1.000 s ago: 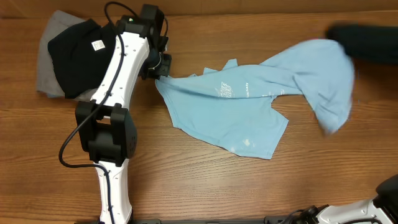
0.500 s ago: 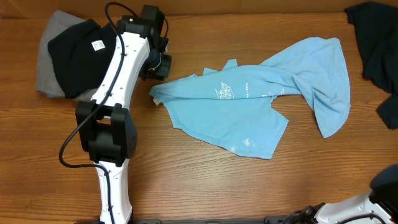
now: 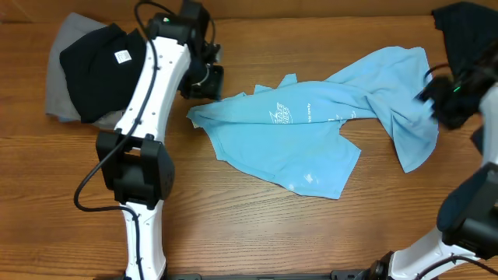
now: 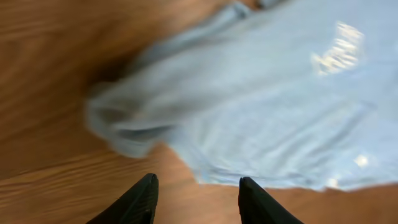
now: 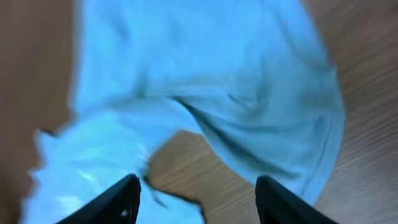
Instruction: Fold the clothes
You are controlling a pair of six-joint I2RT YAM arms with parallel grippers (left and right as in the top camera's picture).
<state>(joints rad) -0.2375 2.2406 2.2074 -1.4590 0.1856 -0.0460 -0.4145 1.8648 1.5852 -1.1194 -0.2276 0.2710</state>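
The light blue T-shirt (image 3: pixel 311 132) lies crumpled across the middle of the table, white lettering up, its right part bunched in folds. My left gripper (image 3: pixel 208 82) hovers just up and slightly right of the shirt's left corner. In the left wrist view the gripper (image 4: pixel 198 186) is open over bare wood, the shirt (image 4: pixel 261 93) just beyond its fingertips (image 4: pixel 142 198). My right gripper (image 3: pixel 436 105), blurred, is at the shirt's right edge. In the right wrist view the gripper (image 5: pixel 198 186) is open above the shirt's folds (image 5: pixel 205 81), holding nothing.
A black garment (image 3: pixel 93 66) rests on a grey garment (image 3: pixel 56 89) at the far left corner. A dark garment (image 3: pixel 471 35) lies at the far right corner. The left arm (image 3: pixel 144 101) runs from the front edge up to the shirt's corner.
Both grippers have opened, the right letting go of the dark garment and the left of the shirt. Its raised right end has dropped onto the table. The left gripper drew back slightly; the right arm has come back over the shirt's right edge.
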